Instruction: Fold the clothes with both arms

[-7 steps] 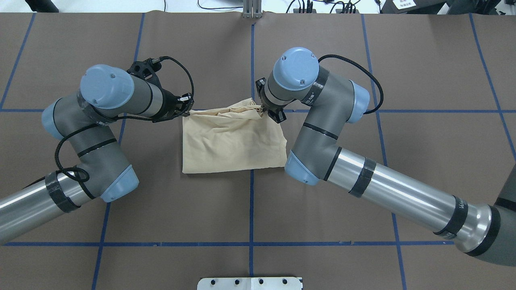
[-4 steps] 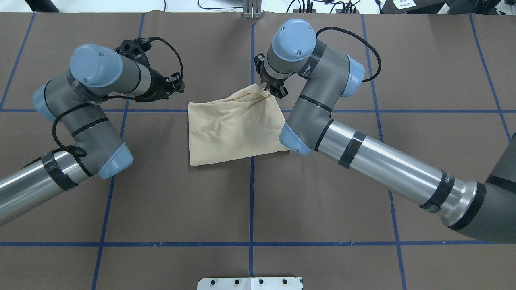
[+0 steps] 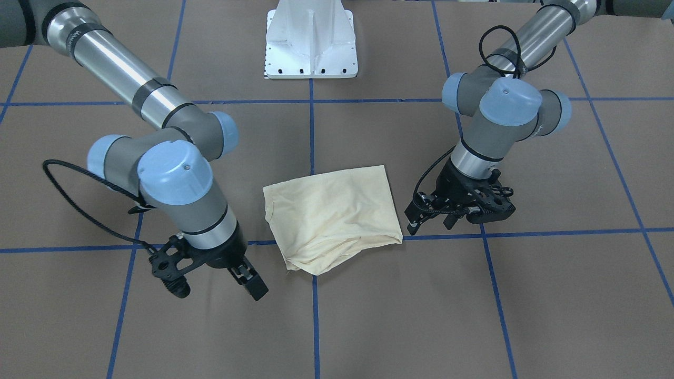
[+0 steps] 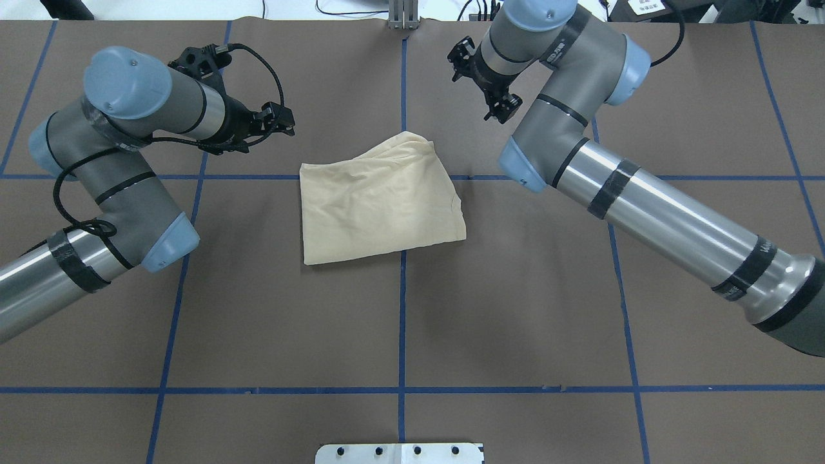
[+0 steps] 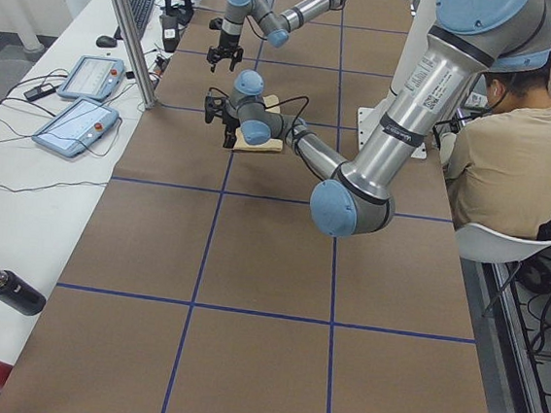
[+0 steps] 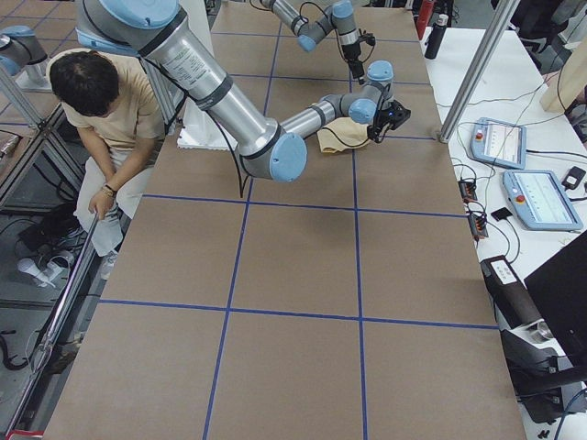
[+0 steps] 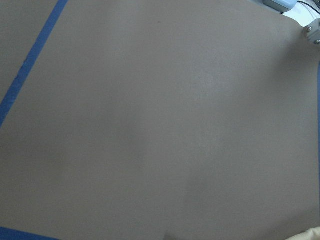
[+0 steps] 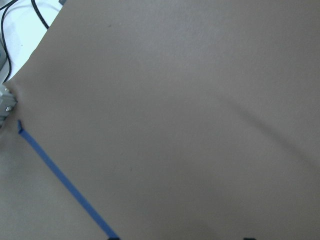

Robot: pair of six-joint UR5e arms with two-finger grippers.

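The pale cream-yellow shirt point(image 4: 380, 200) lies folded into a rough rectangle at the table's middle, its far right corner bunched; no print shows. It also shows in the front view point(image 3: 331, 216). My left gripper point(image 4: 285, 124) hovers open and empty to the far left of the shirt, clear of it; in the front view point(image 3: 430, 223) it is right of the shirt. My right gripper point(image 4: 499, 108) is open and empty, raised beyond the shirt's far right corner; in the front view point(image 3: 251, 281) it is left of the shirt. A shirt edge point(image 7: 310, 235) shows in the left wrist view.
Brown table cover with a blue tape grid point(image 4: 402, 322). The white pedestal base point(image 3: 310, 42) stands at the robot's side. A seated operator point(image 5: 515, 152) is beside the table. Control tablets point(image 5: 79, 100) and a bottle point(image 5: 14, 291) lie along the far edge.
My right gripper let go of the shirt's far right corner and rose away to the far right. The corner dropped flat. My left gripper drew back a little further left.
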